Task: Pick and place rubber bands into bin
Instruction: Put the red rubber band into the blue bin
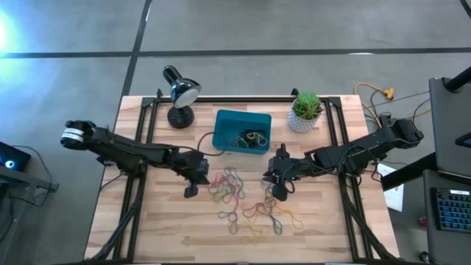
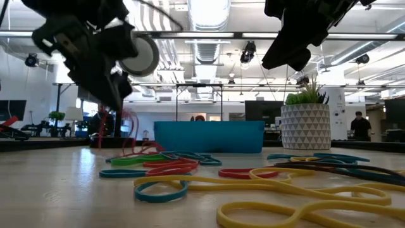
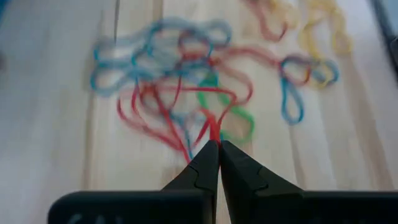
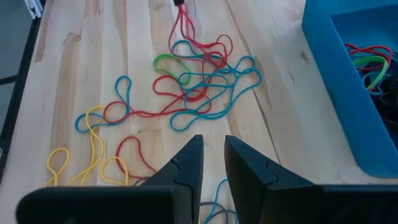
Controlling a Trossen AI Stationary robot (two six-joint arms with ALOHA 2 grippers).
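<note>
Several rubber bands (image 1: 239,199) in red, blue, green and yellow lie loose on the wooden table, and a few more lie inside the teal bin (image 1: 224,121) at the far middle. My left gripper (image 3: 216,144) is at the pile's left edge (image 1: 193,184), shut on red bands. My right gripper (image 4: 213,158) hovers above the pile's right side (image 1: 280,190), a little open and touching nothing. In the low view the bands (image 2: 190,171) lie in front of the bin (image 2: 209,136). My left gripper pinches red band strands (image 3: 214,129) between the very tips of its two fingers, coming slanting down from the table's left. The strands run drawn out from the fingertips back to the pile (image 4: 186,25), where their far loops lie tangled among blue and green bands on the table.
A black desk lamp (image 1: 180,92) stands left of the bin and a white plant pot (image 1: 304,114) right of it. Black frame rails (image 1: 140,140) run along the table's left and right sides. Bare wood lies near the left and near edges.
</note>
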